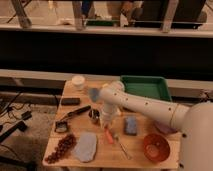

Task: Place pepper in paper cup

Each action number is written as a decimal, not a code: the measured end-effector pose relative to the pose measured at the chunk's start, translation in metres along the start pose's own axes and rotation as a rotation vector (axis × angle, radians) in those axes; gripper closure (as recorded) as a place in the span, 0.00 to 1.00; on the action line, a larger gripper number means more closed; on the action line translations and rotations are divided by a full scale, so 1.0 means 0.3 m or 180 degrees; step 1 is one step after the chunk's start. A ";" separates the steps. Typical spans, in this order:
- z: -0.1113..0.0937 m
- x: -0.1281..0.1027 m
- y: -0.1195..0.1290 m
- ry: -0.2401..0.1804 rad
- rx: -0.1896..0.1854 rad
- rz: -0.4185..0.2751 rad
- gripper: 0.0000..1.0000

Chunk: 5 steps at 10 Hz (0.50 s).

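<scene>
The pepper (108, 135) is a slim red-orange piece lying on the wooden table (135, 157), near the front middle. The paper cup (78, 81) is short and white and stands upright at the table's back left corner. My white arm reaches in from the right, and the gripper (107, 121) points down just above and behind the pepper, next to a small dark metal cup (93, 116). The gripper is far from the paper cup. I cannot tell whether it touches the pepper.
A green tray (145, 87) sits at the back right. An orange-red bowl (156, 146), a blue sponge (131, 125), a metal utensil (121, 145), a grey cloth (86, 146), dark grapes (61, 148), a black block (70, 101) and a dark tool (75, 112) lie around.
</scene>
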State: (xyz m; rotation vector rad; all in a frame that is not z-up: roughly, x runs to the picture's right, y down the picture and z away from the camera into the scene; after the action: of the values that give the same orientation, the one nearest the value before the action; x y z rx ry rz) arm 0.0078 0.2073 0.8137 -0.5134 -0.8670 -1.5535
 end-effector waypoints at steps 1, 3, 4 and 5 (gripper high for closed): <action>-0.029 -0.007 0.009 0.0050 0.0055 0.0067 0.96; -0.092 -0.030 0.032 0.0150 0.0149 0.0200 0.96; -0.140 -0.054 0.041 0.0214 0.0217 0.0274 0.96; -0.170 -0.073 0.051 0.0258 0.0259 0.0323 0.96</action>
State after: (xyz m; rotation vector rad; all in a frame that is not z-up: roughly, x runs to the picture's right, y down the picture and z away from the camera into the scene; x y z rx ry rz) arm 0.0343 0.1822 0.7693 -0.4264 -0.8263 -1.4310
